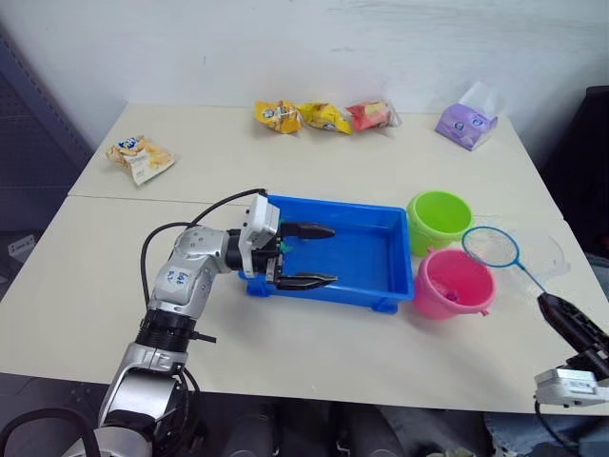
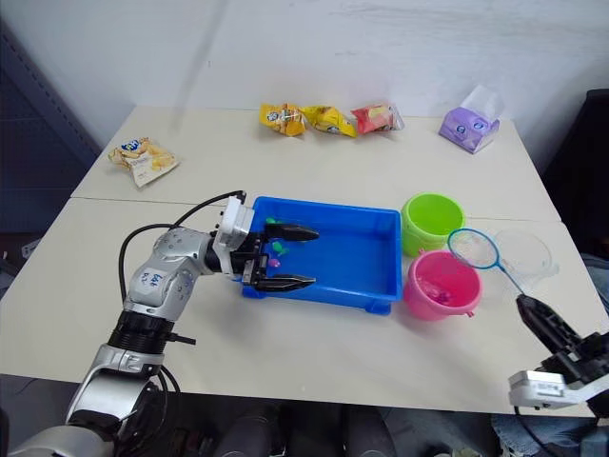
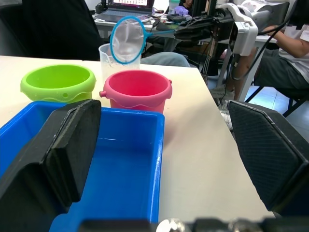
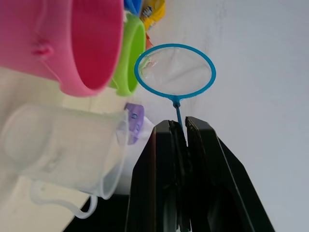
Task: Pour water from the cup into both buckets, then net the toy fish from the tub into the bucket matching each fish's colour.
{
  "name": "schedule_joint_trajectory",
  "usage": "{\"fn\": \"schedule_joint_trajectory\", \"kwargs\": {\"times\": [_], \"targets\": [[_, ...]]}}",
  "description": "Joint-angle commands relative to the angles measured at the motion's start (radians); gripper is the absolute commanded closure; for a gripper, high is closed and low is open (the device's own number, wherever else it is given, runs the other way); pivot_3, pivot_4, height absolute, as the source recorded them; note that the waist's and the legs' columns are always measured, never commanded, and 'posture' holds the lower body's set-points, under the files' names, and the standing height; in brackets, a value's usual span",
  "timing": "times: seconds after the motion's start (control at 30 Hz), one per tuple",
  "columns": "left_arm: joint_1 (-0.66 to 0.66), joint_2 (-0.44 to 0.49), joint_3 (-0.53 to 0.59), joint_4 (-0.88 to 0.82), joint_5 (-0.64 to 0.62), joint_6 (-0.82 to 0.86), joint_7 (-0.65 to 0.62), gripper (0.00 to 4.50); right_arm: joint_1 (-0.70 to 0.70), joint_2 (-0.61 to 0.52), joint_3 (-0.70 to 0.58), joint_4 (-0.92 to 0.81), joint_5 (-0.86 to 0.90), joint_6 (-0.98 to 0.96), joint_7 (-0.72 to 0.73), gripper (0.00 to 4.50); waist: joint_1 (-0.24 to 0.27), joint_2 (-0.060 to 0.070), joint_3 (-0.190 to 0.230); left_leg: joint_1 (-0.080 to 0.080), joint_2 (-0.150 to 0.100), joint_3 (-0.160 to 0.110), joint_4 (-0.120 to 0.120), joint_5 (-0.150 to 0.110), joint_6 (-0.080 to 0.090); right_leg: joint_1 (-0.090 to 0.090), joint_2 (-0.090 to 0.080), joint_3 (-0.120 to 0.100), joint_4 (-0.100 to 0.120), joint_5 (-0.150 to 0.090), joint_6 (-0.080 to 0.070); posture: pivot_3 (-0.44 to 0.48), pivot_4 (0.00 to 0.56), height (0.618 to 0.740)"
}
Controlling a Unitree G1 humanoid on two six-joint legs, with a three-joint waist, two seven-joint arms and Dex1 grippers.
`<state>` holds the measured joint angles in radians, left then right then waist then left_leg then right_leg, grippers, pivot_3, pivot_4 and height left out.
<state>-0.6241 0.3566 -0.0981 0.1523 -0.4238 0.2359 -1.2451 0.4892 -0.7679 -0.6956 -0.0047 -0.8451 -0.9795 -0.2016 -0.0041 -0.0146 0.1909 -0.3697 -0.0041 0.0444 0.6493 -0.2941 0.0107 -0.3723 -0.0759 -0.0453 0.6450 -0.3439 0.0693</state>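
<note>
My left gripper (image 1: 314,255) is open at the left end of the blue tub (image 1: 366,297), one finger over the water and one along the near rim. Tiny green and pink toy fish (image 2: 278,247) lie in the tub between the fingers. Right of the tub stand the lime green bucket (image 1: 439,217) and, nearer, the pink bucket (image 1: 452,283). The clear cup (image 1: 544,255) stands right of them. My right gripper (image 1: 555,307) is shut on the thin handle of the net (image 1: 492,247), whose blue hoop hovers above the pink bucket's right side.
Snack packets (image 1: 324,116) and a purple tissue pack (image 1: 466,124) line the far table edge; another packet (image 1: 141,157) lies far left. A seam crosses the table behind the tub. The left wrist view shows a seated person (image 3: 285,58) beyond the table.
</note>
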Motion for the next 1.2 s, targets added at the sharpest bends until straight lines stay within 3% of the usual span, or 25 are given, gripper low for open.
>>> {"fn": "schedule_joint_trajectory", "kwargs": {"times": [0.03, 0.23, 0.3, 0.5, 0.57, 0.73, 1.2], "targets": [[0.004, 0.027, 0.032, -0.016, -0.013, -0.015, 0.003, 0.01, 0.023, -0.082, 0.079, -0.050, 0.391, 0.046, 0.142, 4.50, -0.005, 0.000, 0.000, 0.000, 0.000, 0.000, 0.000, 0.000, 0.000, 0.000, 0.000, 0.000, 0.000, 0.000, 0.000, 0.000, 0.150, 0.740], [0.048, 0.134, 0.121, 0.023, -0.030, -0.019, -0.007, 0.01, 0.035, -0.271, 0.354, -0.254, 1.157, 0.276, 0.556, 4.50, -0.025, -0.001, 0.000, 0.002, 0.002, 0.000, 0.000, 0.000, 0.001, 0.001, 0.001, -0.001, 0.001, 0.000, 0.000, 0.000, 0.150, 0.740], [0.070, 0.177, 0.160, 0.033, -0.035, -0.019, -0.006, 0.01, -0.022, -0.295, 0.402, -0.346, 1.348, 0.407, 0.638, 4.50, -0.023, -0.001, 0.001, 0.002, 0.003, -0.002, 0.000, 0.000, 0.001, 0.002, 0.001, -0.002, 0.001, 0.000, 0.000, 0.000, 0.150, 0.740], [0.178, 0.268, 0.306, 0.006, -0.056, -0.006, 0.092, 0.01, -0.356, -0.287, 0.557, -0.439, 1.599, 0.864, 0.720, 4.50, -0.020, -0.003, 0.001, -0.001, 0.002, -0.006, 0.003, -0.001, 0.003, 0.002, -0.001, -0.004, 0.000, 0.000, 0.000, 0.000, 0.150, 0.740], [0.232, 0.293, 0.337, 0.006, -0.051, -0.011, 0.103, 0.01, -0.507, -0.246, 0.642, -0.428, 1.612, 0.989, 0.748, 4.50, -0.017, -0.003, 0.001, -0.001, 0.002, -0.006, 0.002, -0.002, 0.003, 0.002, -0.002, -0.005, -0.001, 0.000, 0.000, 0.000, 0.150, 0.740], [0.310, 0.320, 0.356, -0.001, -0.031, -0.064, 0.116, 0.01, -0.802, -0.176, 0.869, -0.299, 1.385, 1.297, 0.760, 4.50, -0.009, -0.004, 0.001, -0.004, 0.001, -0.007, 0.002, -0.002, 0.004, -0.001, -0.004, -0.005, -0.002, 0.000, 0.000, 0.000, 0.150, 0.740], [0.348, 0.390, 0.341, -0.094, -0.069, -0.020, 0.077, 0.01, -1.031, -0.055, 1.010, -0.215, 1.197, 1.507, 1.026, 4.50, -0.003, -0.003, 0.001, -0.008, 0.001, -0.007, 0.002, -0.003, 0.005, -0.005, -0.004, -0.006, -0.003, 0.000, 0.000, 0.000, 0.150, 0.740]]}}
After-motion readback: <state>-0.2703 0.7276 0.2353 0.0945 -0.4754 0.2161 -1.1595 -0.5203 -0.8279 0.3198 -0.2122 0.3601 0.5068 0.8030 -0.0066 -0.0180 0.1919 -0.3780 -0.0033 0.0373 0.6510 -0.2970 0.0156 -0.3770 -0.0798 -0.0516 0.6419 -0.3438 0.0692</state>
